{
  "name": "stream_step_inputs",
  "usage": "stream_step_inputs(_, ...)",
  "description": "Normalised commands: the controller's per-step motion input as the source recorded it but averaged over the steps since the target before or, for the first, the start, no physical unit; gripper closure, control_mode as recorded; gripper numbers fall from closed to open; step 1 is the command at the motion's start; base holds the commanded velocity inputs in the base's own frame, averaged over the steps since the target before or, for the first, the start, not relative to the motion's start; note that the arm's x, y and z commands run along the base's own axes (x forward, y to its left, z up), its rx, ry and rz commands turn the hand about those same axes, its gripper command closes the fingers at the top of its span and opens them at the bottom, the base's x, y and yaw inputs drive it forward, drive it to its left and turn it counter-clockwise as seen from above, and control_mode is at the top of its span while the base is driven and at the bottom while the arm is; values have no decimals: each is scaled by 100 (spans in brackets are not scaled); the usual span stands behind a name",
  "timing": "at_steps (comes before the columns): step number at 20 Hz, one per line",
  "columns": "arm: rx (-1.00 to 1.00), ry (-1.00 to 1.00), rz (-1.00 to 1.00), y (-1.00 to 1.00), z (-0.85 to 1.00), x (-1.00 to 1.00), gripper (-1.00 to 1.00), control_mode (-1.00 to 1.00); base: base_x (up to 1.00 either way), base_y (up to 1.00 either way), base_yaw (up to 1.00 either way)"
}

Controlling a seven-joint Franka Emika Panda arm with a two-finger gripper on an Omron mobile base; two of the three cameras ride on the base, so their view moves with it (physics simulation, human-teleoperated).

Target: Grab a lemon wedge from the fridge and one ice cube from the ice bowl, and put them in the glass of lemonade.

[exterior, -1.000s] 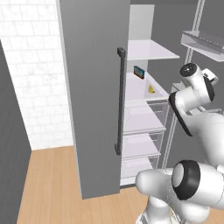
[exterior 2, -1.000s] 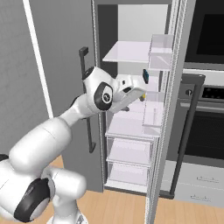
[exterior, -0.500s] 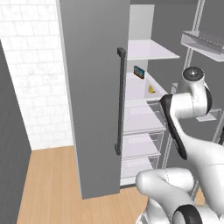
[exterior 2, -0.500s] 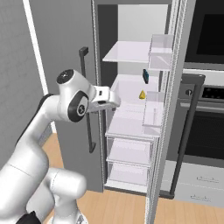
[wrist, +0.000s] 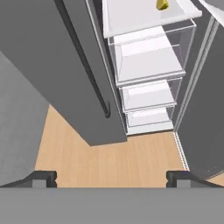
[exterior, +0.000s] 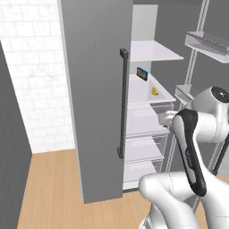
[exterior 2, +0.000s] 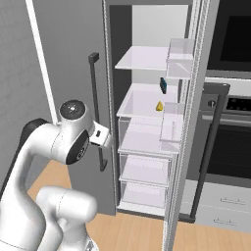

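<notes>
The fridge [exterior: 94, 89] stands with its left door shut and its right door swung open, showing white shelves and clear drawers. The lemon wedge [exterior: 154, 91], a tiny yellow piece, lies on the middle shelf; it also appears as the lemon wedge [exterior 2: 159, 106] and at the top edge as the lemon wedge [wrist: 162, 4]. My gripper [wrist: 111, 178] is open with nothing between its fingertips [wrist: 43, 177]. It hangs in front of the shut door's lower half, below and short of the wedge's shelf, looking down at the floor. The ice bowl and the glass of lemonade are out of view.
A small blue packet [exterior: 142, 74] stands behind the wedge on the same shelf. The shut door carries a long dark handle [exterior: 123, 103]. The open right door [exterior 2: 196, 122] holds clear bins, with a black oven column [exterior 2: 230, 122] beyond it. Wooden floor [wrist: 109, 157] lies below.
The arm has folded back and down, carrying the hand away from the middle shelf toward the shut left door. The jaws stayed open. The wedge has not moved.
</notes>
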Motion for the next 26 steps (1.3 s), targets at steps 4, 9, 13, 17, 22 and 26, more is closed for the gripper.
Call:
stream_step_inputs(4, 15, -2, 2, 26, -4, -100, -100, -100, 0, 0, 0)
stream_step_inputs(9, 0, 2, 0, 3, 6, -83, -100, -100, 0, 0, 0)
stream_step_inputs(13, 0, 6, 0, 31, -4, -21, -100, -100, 0, 0, 0)
stream_step_inputs(17, -10, 3, 0, 66, -38, 5, -100, -100, 0, 0, 0)
stream_step_inputs(22, -5, 1, -2, 7, -15, 0, -100, -100, 0, 0, 0)
stream_step_inputs(26, 0, -3, -3, -2, -19, 0, -100, -100, 0, 0, 0)
